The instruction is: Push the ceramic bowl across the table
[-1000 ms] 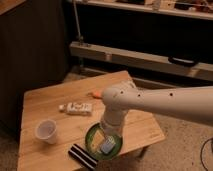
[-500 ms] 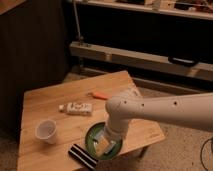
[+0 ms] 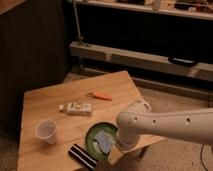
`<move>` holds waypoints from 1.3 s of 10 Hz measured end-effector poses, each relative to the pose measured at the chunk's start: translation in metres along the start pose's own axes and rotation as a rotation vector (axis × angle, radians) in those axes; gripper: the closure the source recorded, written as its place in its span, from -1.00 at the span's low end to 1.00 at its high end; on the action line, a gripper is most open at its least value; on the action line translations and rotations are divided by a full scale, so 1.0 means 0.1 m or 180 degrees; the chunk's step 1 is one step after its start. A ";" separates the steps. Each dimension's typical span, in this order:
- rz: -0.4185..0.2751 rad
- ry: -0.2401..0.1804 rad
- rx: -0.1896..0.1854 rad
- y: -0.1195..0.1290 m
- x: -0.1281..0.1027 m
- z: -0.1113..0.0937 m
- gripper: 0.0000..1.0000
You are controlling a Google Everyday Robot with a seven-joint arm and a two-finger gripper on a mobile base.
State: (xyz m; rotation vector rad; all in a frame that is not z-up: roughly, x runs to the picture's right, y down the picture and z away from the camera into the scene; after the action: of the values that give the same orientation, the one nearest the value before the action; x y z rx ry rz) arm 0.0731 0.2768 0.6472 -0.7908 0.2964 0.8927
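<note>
One green ceramic bowl (image 3: 91, 136) is seen near the table (image 3: 47, 102) front edge. The gripper (image 3: 106, 142) is held above its rim; open or closed cannot be told. Judged rigid, weighty and breakable, it is best pushed at the inner rim.

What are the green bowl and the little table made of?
Shallow round green bowl: probably glazed ceramic, from its smooth, even look. Small square table: light, matte wooden planks, with visible seams. The gripper hangs above the bowl's rim, under the white arm.
</note>
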 end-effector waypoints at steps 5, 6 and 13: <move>-0.0100 -0.0232 0.0163 0.29 -0.03 0.53 -0.60; -0.0105 -0.0255 0.0199 0.31 -0.01 0.65 -0.60; -0.0092 -0.0244 0.0320 0.40 -0.05 0.90 -0.60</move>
State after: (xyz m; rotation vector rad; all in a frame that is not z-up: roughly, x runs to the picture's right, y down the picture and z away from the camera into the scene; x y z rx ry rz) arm 0.0308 0.3541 0.6916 -0.6650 0.2597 0.8721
